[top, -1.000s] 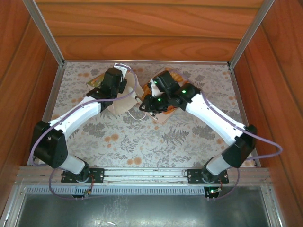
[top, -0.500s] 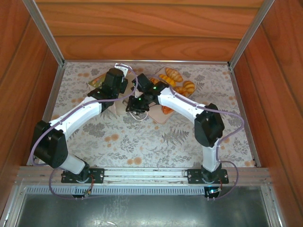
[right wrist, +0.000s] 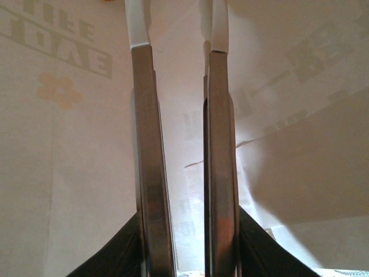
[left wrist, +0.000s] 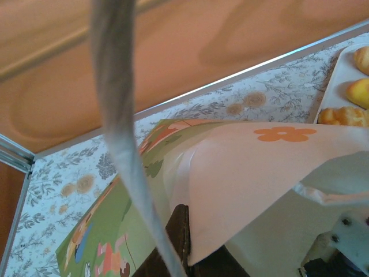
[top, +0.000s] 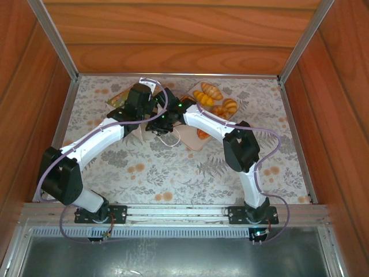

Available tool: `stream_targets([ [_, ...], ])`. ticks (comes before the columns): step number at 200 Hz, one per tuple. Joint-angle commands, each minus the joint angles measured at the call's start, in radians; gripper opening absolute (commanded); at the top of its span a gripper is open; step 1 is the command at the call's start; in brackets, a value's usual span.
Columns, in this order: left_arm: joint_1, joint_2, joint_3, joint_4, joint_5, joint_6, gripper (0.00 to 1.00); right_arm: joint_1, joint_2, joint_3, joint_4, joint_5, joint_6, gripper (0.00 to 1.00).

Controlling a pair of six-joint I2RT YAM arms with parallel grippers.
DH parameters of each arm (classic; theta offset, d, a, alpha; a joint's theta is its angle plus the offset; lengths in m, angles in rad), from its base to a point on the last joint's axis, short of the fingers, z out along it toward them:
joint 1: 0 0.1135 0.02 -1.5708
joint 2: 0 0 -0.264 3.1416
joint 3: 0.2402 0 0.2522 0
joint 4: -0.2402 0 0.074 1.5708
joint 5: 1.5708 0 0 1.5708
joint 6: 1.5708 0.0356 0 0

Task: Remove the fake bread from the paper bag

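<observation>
Where visible: several breads (left wrist: 357,91), one bag (left wrist: 253,184).

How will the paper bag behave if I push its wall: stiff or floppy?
Probably floppy: the paper bag sags and creases. Likely thin and light, since print shows through it in the right wrist view. Its cord handle curves loosely and may snag.
</observation>
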State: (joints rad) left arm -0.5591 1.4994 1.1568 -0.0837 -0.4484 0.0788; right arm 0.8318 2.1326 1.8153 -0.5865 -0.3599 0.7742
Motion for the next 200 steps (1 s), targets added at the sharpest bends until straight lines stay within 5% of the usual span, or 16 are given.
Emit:
stream_targets([
  [1, -0.010, 0.000, 0.038, 0.024, 0.015, -0.025, 0.00, 0.014, 0.018, -0.002, 0.042, -0.065, 0.014, 0.36],
  [85, -0.011, -0.009, 0.066, 0.021, -0.017, -0.030, 0.00, 0.016, -0.097, -0.181, 0.135, -0.069, 0.043, 0.34],
  [200, -0.010, -0.182, -0.118, 0.044, 0.162, 0.019, 0.00, -0.031, -0.086, -0.182, 0.205, 0.031, 0.147, 0.40],
])
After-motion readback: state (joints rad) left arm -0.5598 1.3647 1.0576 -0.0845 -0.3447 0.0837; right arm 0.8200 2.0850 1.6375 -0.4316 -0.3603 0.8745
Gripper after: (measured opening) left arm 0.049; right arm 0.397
